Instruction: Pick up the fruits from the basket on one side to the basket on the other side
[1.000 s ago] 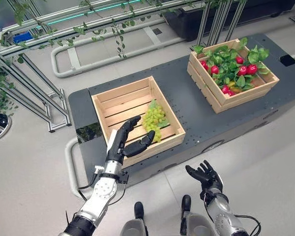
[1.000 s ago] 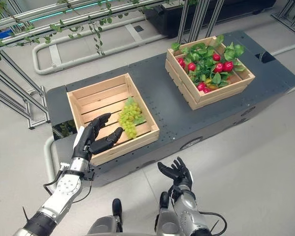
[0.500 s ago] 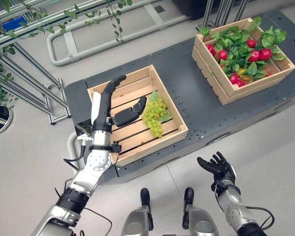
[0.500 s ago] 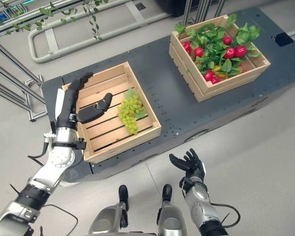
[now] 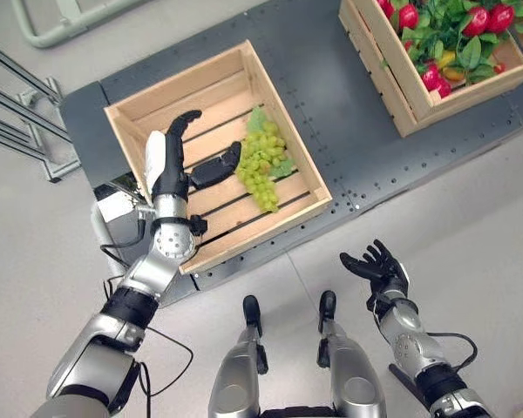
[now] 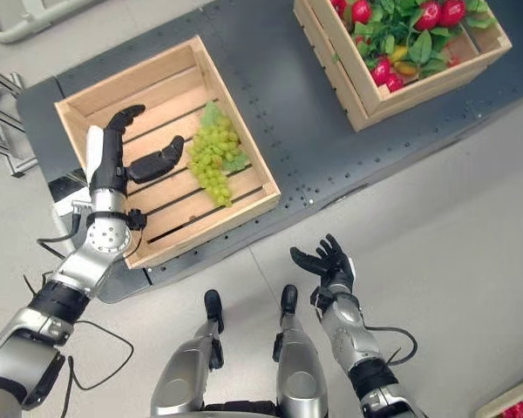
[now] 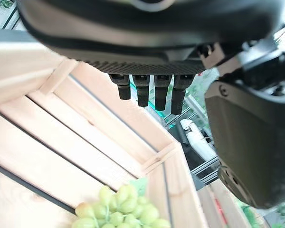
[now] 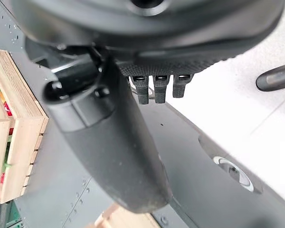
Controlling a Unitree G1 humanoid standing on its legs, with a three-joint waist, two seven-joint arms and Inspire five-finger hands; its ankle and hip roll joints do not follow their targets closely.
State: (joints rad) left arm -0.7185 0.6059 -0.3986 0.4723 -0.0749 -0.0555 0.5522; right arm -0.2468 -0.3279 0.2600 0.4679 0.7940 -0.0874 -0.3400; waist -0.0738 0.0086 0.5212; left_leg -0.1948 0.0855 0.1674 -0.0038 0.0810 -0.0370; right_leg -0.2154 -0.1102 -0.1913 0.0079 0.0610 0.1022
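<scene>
While its fingers are spread, the left hand (image 5: 170, 170) hangs inside the slatted wooden crate (image 5: 296, 165), thumb just beside the green grape bunch (image 5: 261, 165), apparently poised to grasp; the right hand (image 5: 379, 268) idles open, well apart.

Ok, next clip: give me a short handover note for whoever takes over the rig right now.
Left hand: open, inside the left crate, thumb just beside the green grapes, not gripping them.
Right hand: open, palm inward, idle over the floor in front of the platform.
Right crate: holds red fruits among green leaves.
Done: no grasp or transfer visible.
Left: close on the grapes, lift them, carry them to the other crate.
</scene>
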